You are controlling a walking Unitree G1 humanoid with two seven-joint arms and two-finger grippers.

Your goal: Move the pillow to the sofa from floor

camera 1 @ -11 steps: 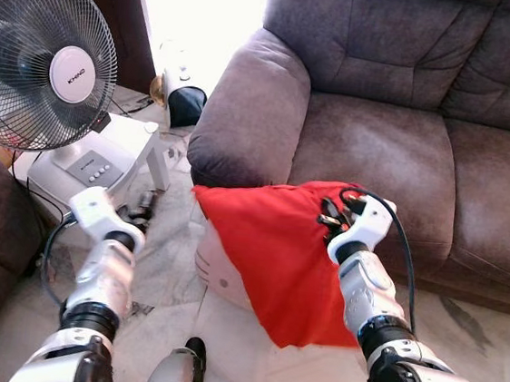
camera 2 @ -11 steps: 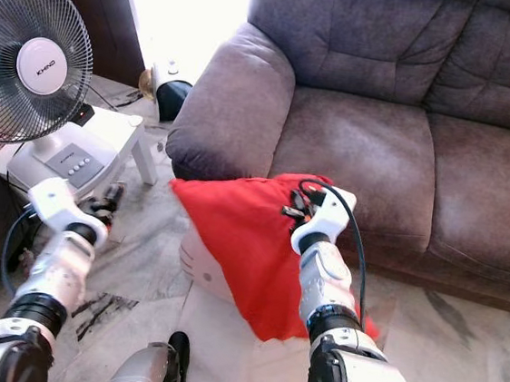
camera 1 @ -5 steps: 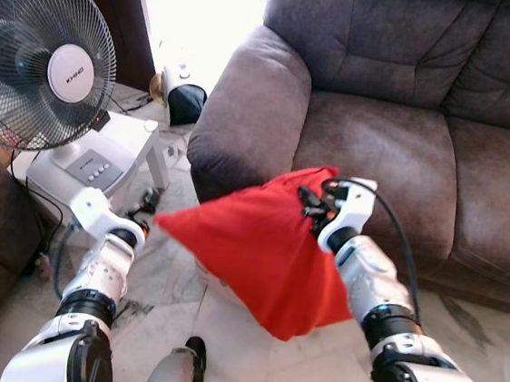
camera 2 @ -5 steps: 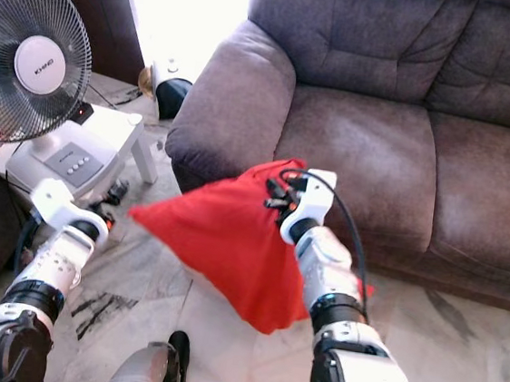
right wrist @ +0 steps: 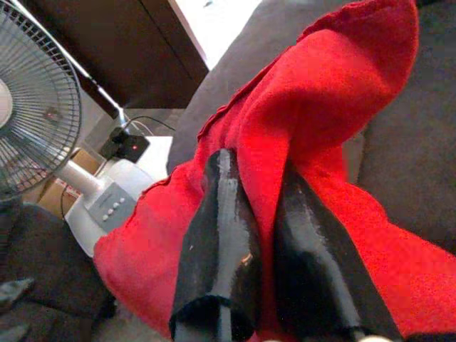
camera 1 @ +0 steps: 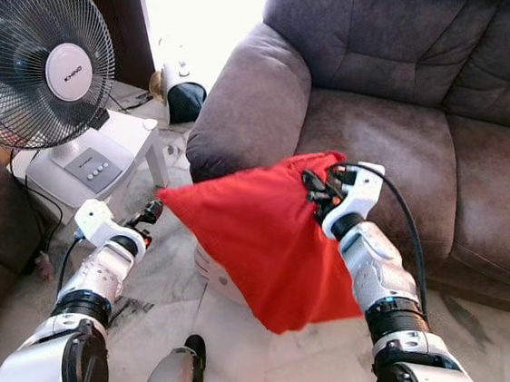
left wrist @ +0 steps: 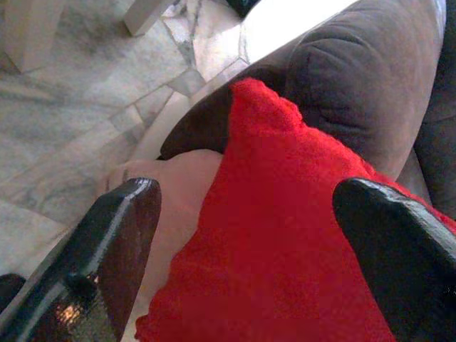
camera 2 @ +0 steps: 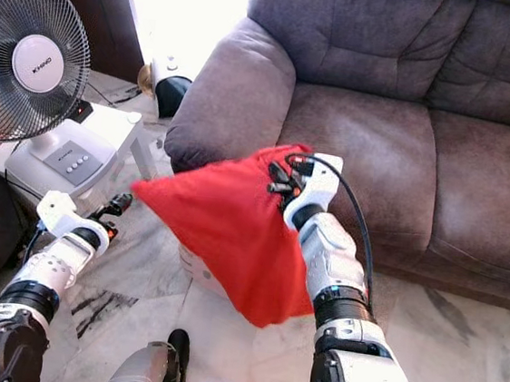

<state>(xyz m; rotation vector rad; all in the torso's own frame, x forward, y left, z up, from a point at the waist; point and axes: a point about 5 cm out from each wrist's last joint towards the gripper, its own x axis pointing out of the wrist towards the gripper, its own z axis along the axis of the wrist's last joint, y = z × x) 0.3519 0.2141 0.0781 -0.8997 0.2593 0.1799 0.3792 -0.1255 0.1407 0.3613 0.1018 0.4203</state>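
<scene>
The white hub of the pedestal fan (camera 1: 43,55) carries a dark brand word that looks like "KHIND". The fan stands on the robot's left, on a white base (camera 1: 89,166) with a row of buttons on its top.

The right arm reaches forward and up from the lower right, elbow bent. Its right end effector (camera 2: 285,178) is raised in front of the sofa (camera 1: 401,106) seat edge, fingers pressed together on a fold at the top corner of the red pillow (camera 1: 260,233). In the right wrist view the two black fingers (right wrist: 221,235) pinch red cloth between them.

The pillow hangs in the air off that corner, above the pale marble floor (camera 1: 174,265) and just in front of the sofa's armrest. Its long axis runs diagonally, one corner pointing toward the robot's left and the lowest corner drooping toward the floor.

The left arm is bent low at the lower left, with the left end effector (camera 1: 148,213) in the air beside the pillow's left corner, its fingers (left wrist: 117,235) spread wide and holding nothing.
</scene>
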